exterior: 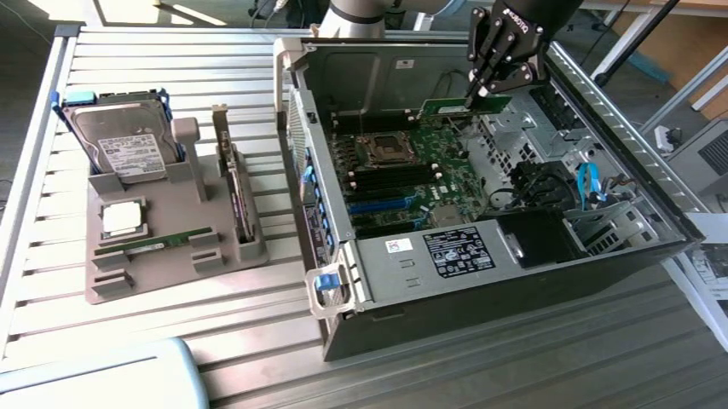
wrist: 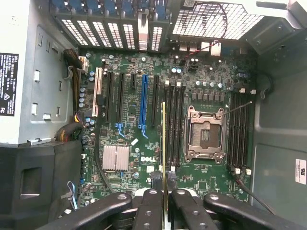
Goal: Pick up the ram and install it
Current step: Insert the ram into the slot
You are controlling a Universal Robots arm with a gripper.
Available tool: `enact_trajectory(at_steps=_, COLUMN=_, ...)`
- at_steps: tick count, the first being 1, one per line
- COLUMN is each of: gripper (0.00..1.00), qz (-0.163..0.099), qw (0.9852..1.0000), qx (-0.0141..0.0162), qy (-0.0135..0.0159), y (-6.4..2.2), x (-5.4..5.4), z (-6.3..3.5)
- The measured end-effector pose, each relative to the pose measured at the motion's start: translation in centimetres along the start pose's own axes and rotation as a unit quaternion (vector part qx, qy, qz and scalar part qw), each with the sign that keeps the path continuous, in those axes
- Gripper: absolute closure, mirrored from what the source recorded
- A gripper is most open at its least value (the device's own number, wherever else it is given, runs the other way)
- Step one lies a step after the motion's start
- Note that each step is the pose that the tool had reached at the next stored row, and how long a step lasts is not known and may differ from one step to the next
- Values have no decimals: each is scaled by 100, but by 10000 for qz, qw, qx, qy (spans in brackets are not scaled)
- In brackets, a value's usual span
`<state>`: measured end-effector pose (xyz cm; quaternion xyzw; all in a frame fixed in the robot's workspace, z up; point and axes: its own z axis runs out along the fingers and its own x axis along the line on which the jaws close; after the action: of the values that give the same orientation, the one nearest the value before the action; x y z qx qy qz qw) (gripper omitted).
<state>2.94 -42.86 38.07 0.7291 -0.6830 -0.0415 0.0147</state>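
Observation:
My gripper (exterior: 492,92) hangs inside the open computer case (exterior: 478,256), shut on the ram (exterior: 465,107), a thin green stick held above the motherboard (exterior: 415,175). In the wrist view the ram (wrist: 163,143) shows edge-on, running out from between the black fingers (wrist: 148,206) of the gripper (wrist: 165,194). It lies over the black memory slots (wrist: 173,124) beside the empty processor socket (wrist: 206,134), still above the board. A second green stick (exterior: 165,242) lies on the grey tray (exterior: 170,277).
The tray, at the exterior view's left, also holds an upright hard drive (exterior: 119,141), a standing expansion card (exterior: 234,183) and a square processor chip (exterior: 123,217). Case walls, a drive cage and blue cables (exterior: 588,183) surround the motherboard. More memory slots (wrist: 238,129) flank the socket's other side.

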Motion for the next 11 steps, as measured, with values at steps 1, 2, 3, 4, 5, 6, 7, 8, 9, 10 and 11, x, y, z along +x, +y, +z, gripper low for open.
enact_trajectory(at_steps=1, gripper=86, qz=0, qw=10000, qx=0, qy=0, y=0, x=0, z=0)
enact_trajectory(at_steps=2, gripper=86, qz=0, qw=10000, qx=0, qy=0, y=0, x=0, z=0)
enact_trajectory(at_steps=3, gripper=86, qz=0, qw=10000, qx=0, qy=0, y=0, x=0, z=0)
enact_trajectory(at_steps=4, gripper=86, qz=0, qw=10000, qx=0, qy=0, y=0, x=0, z=3)
enact_trajectory(at_steps=5, gripper=86, qz=0, qw=10000, qx=-1, qy=-1, y=-1, x=0, z=13)
enact_trajectory(at_steps=6, gripper=86, qz=1, qw=10000, qx=-9, qy=-1, y=-3, x=1, z=28)
enact_trajectory(at_steps=7, gripper=86, qz=2, qw=10000, qx=-12, qy=-2, y=-5, x=2, z=46)
enact_trajectory(at_steps=8, gripper=86, qz=2, qw=10000, qx=-14, qy=-2, y=-7, x=0, z=63)
enact_trajectory(at_steps=9, gripper=86, qz=2, qw=10000, qx=-17, qy=-1, y=-12, x=-4, z=82)
enact_trajectory(at_steps=10, gripper=86, qz=2, qw=10000, qx=-19, qy=-1, y=-14, x=-7, z=99)
enact_trajectory(at_steps=11, gripper=86, qz=2, qw=10000, qx=-20, qy=-2, y=-17, x=-10, z=120)
